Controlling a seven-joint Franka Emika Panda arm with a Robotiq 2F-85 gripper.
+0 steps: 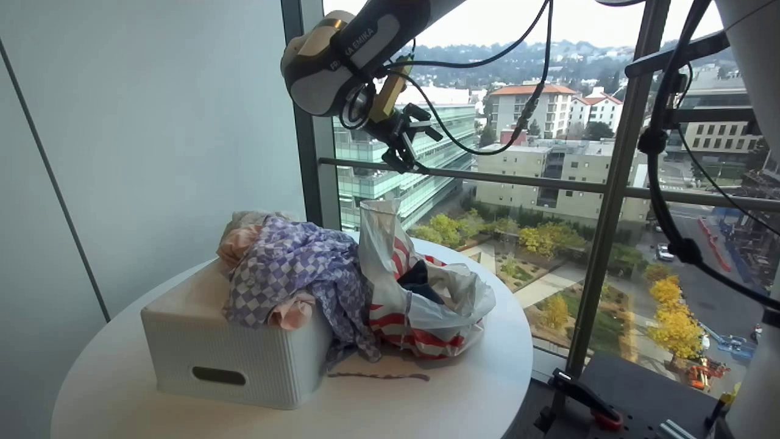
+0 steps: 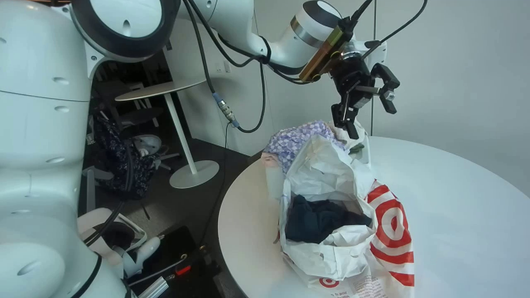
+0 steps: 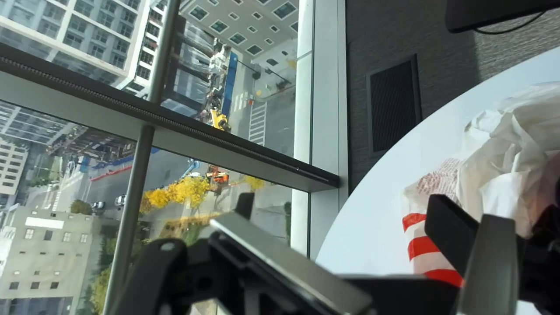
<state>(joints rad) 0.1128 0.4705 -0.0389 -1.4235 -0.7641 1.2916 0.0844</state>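
Handling this well, I judge, means tipping the wrist steeper until the bag (image 2: 331, 257) comes in from the edge of my wrist view, keeping its thin raised rim clear of the fingers, and going gently around the soft-looking dark cloth (image 2: 319, 221) inside. The bag stands on the table (image 2: 463, 198), beside the box (image 1: 268, 372) with checked cloth (image 1: 298, 262) draped over it. My gripper (image 2: 371, 118) hangs well above them, jaws wide apart, nothing between. The arm (image 2: 287, 51) reaches out high, the gripper slanting downward.
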